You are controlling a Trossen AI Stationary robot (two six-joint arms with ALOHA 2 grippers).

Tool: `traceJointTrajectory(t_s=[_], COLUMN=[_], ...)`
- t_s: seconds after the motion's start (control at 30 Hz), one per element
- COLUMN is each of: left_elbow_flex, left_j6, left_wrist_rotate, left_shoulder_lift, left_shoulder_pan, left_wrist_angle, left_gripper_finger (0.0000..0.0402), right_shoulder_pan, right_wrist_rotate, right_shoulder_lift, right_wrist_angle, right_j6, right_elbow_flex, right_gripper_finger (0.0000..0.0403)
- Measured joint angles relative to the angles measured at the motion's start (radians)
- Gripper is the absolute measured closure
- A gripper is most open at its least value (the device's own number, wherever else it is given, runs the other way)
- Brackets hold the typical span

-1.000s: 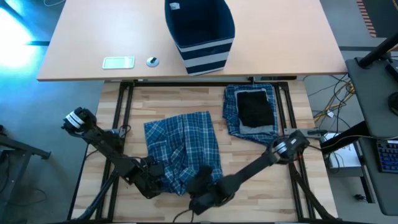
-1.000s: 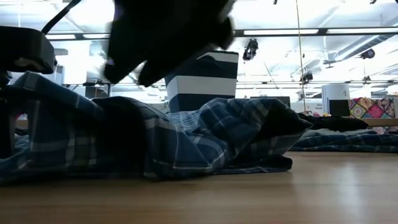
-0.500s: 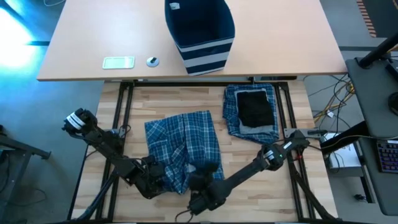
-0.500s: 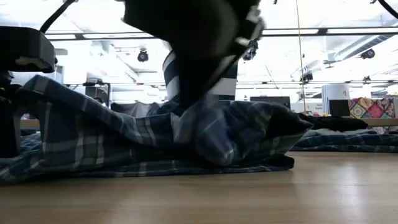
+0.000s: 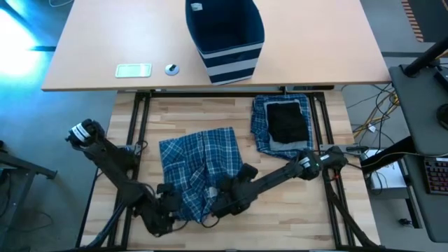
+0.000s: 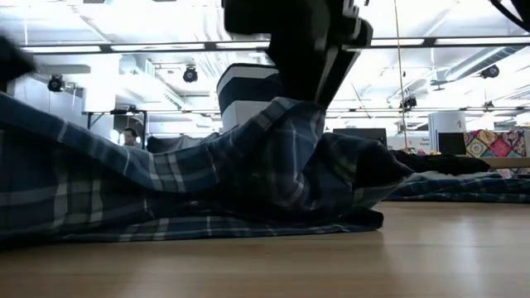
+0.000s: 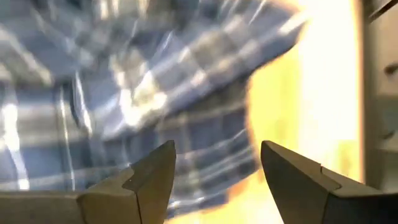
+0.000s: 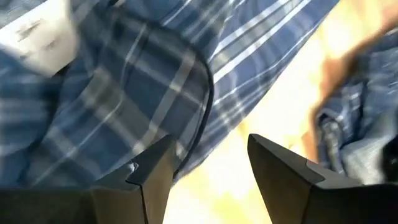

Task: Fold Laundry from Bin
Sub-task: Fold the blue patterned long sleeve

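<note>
Blue-and-white plaid garment; navy bin with pale stripes.

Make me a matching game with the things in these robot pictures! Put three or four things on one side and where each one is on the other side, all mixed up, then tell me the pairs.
Things:
1. bin
2. small black piece
3. plaid garment
4. right gripper

Places:
A. at the plaid garment's near edge
B. spread in the middle of the wooden table
C. on the tan table farther back
D. on top of the folded stack at the right

Pairs: 1-C, 2-D, 3-B, 4-A
</note>
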Motion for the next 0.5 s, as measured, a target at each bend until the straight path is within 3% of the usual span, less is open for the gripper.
traceJointTrajectory(t_s=[0.13,0.3,0.5], left_elbow_flex=[0.093,0.063,-0.065], left_j6=[0.009,-0.359,-0.695], left_wrist_rotate=[-0.139,-0.049,-0.097], left_shoulder_lift=[0.004,0.055,0.054], left_shoulder_pan=[-0.04,-0.003,-0.031], left_wrist_angle=[0.014,0.067,0.326], left_gripper_finger=[0.018,0.018,0.018], right_shoulder_pan=[-0.012,-0.049,-0.134], right_wrist_rotate=[-0.138,-0.239,-0.391], right_shoulder_lift=[-0.036,-0.05,-0.054], right_wrist_angle=[0.025,0.083,0.138], right_j6=[-0.052,-0.077,-0.148], right_elbow_flex=[0.002,-0.009,-0.053], right_gripper_finger=[0.0202,0.0202,0.0213])
